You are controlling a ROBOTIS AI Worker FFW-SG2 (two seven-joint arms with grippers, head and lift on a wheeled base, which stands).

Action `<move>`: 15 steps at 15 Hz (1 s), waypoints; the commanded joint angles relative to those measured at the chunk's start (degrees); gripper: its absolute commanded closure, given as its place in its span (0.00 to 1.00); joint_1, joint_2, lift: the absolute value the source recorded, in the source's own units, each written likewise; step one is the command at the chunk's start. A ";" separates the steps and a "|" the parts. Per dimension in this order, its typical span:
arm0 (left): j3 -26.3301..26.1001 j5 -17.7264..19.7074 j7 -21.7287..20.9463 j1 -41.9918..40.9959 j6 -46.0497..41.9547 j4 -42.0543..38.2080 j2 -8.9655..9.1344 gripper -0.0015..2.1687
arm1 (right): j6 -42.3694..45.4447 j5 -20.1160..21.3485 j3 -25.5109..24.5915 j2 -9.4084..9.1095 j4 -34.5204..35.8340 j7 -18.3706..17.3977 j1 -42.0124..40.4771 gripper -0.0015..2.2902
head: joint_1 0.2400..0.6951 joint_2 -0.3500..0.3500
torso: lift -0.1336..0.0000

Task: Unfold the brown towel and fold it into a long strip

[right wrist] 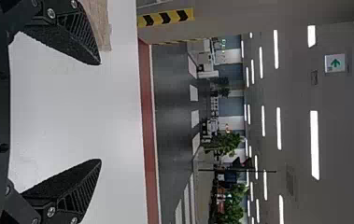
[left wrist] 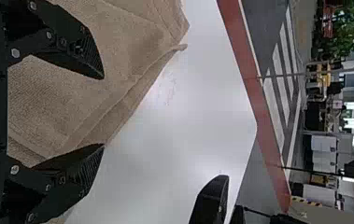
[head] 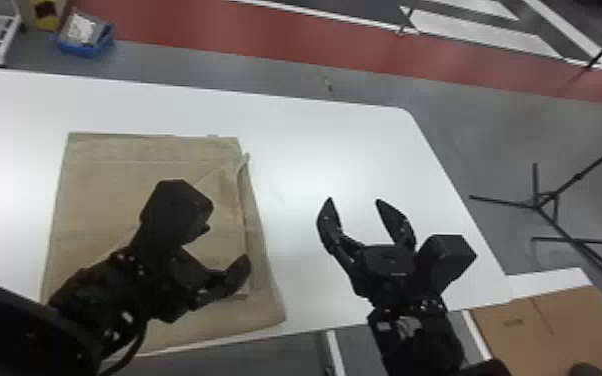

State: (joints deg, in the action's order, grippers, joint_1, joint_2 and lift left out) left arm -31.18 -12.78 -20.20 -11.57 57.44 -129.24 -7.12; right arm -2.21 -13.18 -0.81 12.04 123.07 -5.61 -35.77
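Left gripper (left wrist: 103,111), spread and empty, hangs nearer the towel (head: 110,200), which lies below and mostly to its left, long axis running forward, as the empty, unclenched right gripper (head: 354,200) hovers farther right.

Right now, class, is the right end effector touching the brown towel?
Apart. The head view shows a stretch of white table between the right end effector and the brown towel.
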 commanded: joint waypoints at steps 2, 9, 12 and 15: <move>3.06 2.05 3.86 -0.55 -1.58 0.48 0.00 0.01 | -0.03 2.37 -0.07 0.00 0.33 3.94 0.09 0.06 | 1.00 0.00 | 0.08; 19.76 12.78 12.56 -2.40 -6.85 1.09 0.70 0.01 | -3.55 20.48 -0.34 1.32 3.58 21.43 -0.26 0.05 | 1.00 0.22 | 0.08; 25.56 17.79 14.23 -4.07 -8.08 0.04 0.79 0.02 | -8.82 30.85 0.19 2.64 6.75 29.60 -0.26 0.05 | 1.00 0.38 | 0.08; 27.49 19.02 14.40 -4.77 -8.61 -0.40 0.88 0.02 | -12.69 37.53 0.19 3.69 9.65 37.16 -0.62 0.06 | 1.00 0.47 | 0.08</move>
State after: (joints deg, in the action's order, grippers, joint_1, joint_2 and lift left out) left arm -4.45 5.79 -5.69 -16.03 48.98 -129.42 -6.27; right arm -13.09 20.72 -0.62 15.24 131.29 29.66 -36.21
